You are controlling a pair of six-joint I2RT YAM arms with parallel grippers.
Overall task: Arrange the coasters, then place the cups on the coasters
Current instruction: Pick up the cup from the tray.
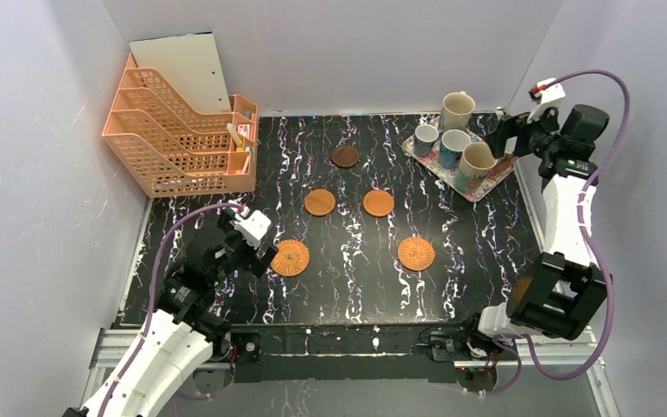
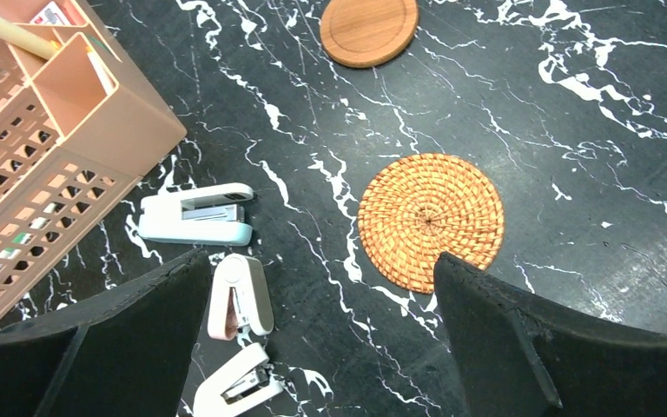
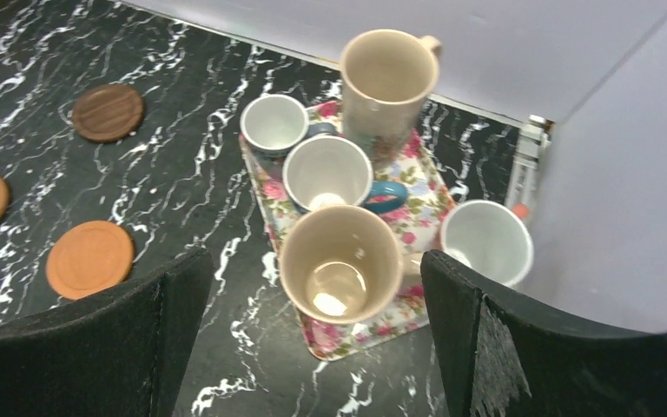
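Jaws on both arms stand spread and empty: the left gripper (image 2: 321,265) hovers by a woven coaster (image 2: 430,221) toward eight o'clock on the table (image 1: 356,295), the right gripper (image 3: 308,269) above the cups (image 3: 327,169) at two o'clock. With five coasters (image 1: 379,203) spread mid-table, arranging looks done. Next the right should sink around the nearest beige cup (image 3: 340,265) on the flowered tray (image 3: 339,343) and close.

Soft, even light falls from overhead; shadows are faint and short. The glossy black marble table (image 2: 625,261) carries a dull grey sheen at the right of the left wrist view. A bright glint sits in the bottom of the nearest beige mug (image 3: 340,265). The top view is slightly soft and grainy, the left wrist view sharpest.
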